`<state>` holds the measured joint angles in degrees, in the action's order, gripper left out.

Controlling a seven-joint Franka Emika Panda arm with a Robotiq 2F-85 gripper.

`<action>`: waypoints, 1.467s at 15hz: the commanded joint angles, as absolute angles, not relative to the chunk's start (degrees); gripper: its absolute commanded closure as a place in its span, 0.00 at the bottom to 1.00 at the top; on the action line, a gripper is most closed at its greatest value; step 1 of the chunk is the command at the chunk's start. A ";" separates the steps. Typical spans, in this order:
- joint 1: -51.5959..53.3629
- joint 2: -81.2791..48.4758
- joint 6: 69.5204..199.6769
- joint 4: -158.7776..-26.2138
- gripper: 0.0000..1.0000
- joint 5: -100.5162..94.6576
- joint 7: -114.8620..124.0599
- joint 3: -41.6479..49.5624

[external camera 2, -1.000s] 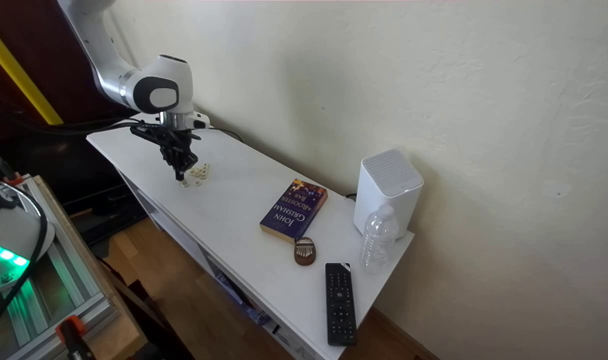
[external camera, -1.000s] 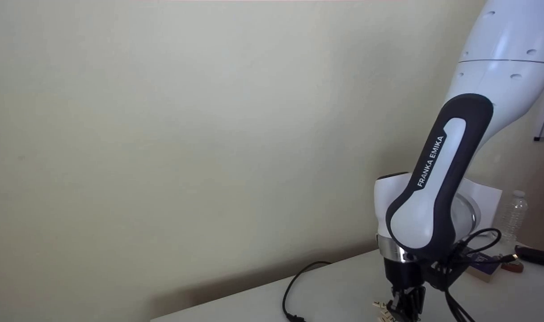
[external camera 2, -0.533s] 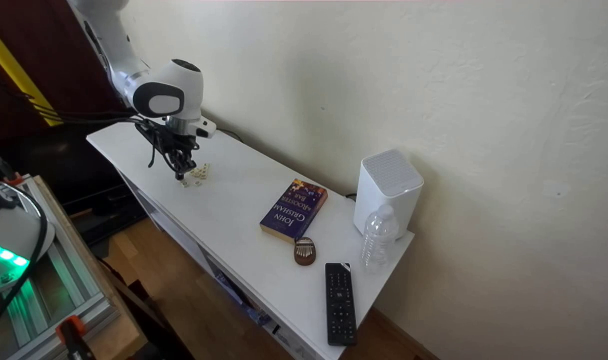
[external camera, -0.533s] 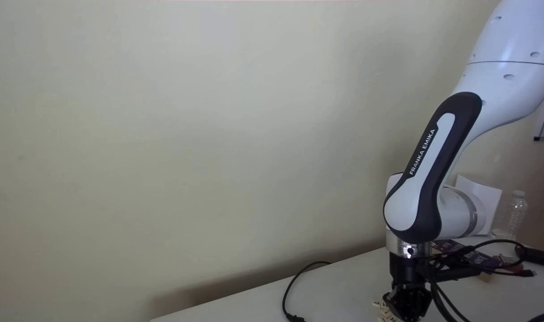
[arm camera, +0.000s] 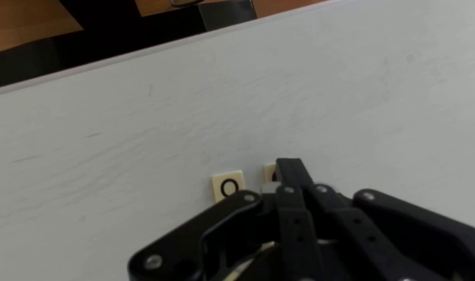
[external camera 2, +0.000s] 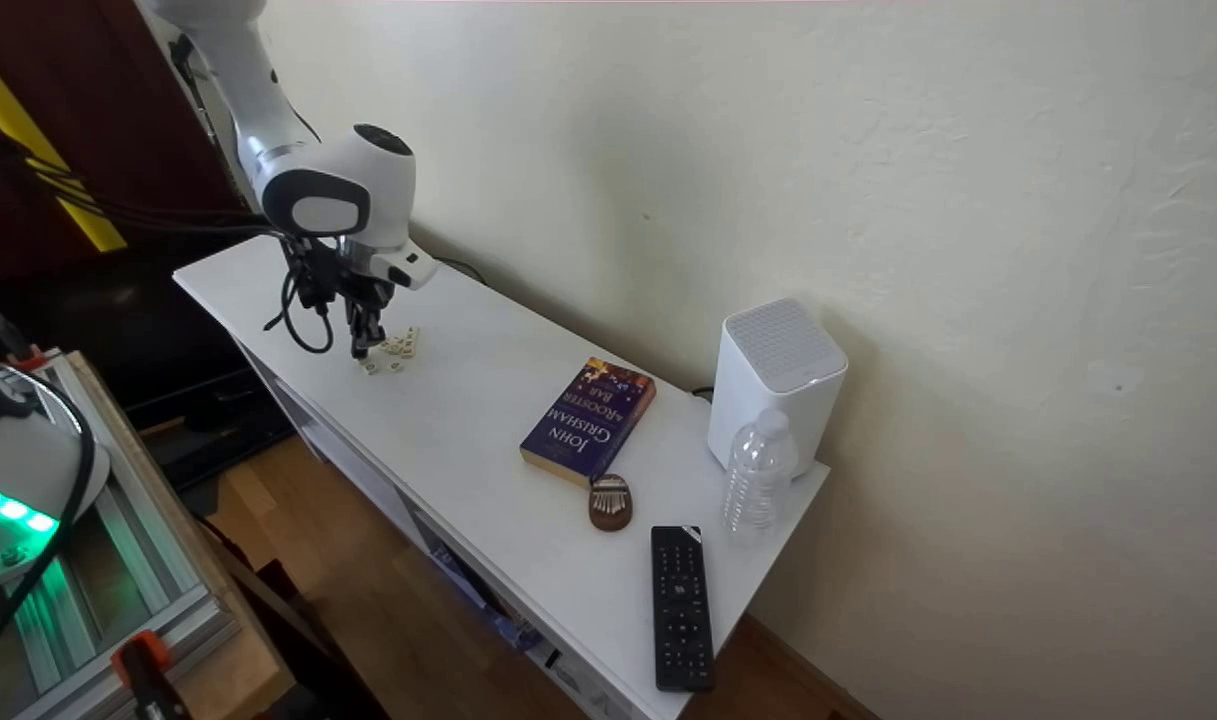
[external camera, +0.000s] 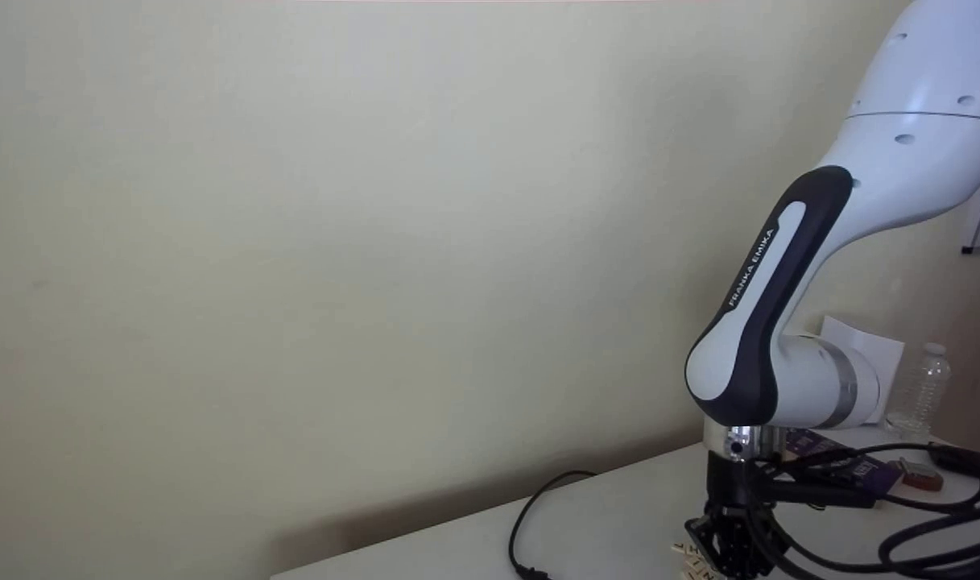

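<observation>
Below wrist-view centre, the claw (arm camera: 294, 169) is pressed together near a tile (arm camera: 268, 172); alignment seems in hand, gentle contact required.

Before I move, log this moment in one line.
pincer: shut, near letter tiles; contact: unclear; O tile: face up; neighbouring tile: partly hidden; book: lying flat

In the wrist view my claw (arm camera: 294, 167) hides most of the tile (arm camera: 268, 173) at its tip and the near corner of the O tile (arm camera: 226, 182) beside it. An exterior view's bottom edge crops my claw and the other tiles (external camera: 696, 566) beside it; in an exterior view the letters (external camera 2: 406, 342) near it are too small to read.
</observation>
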<state>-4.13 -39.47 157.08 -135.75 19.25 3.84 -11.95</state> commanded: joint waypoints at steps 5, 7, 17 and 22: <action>-3.53 -41.71 161.83 -136.42 1.00 25.75 10.51 -11.75; -3.51 -41.46 162.64 -136.93 1.00 27.12 12.05 -11.79; -3.74 -39.94 168.02 -140.11 1.00 31.22 17.29 -12.27; -6.01 -40.50 169.92 -140.42 1.00 33.81 17.52 -14.88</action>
<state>-4.24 -38.32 166.40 -139.96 31.00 17.72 -12.91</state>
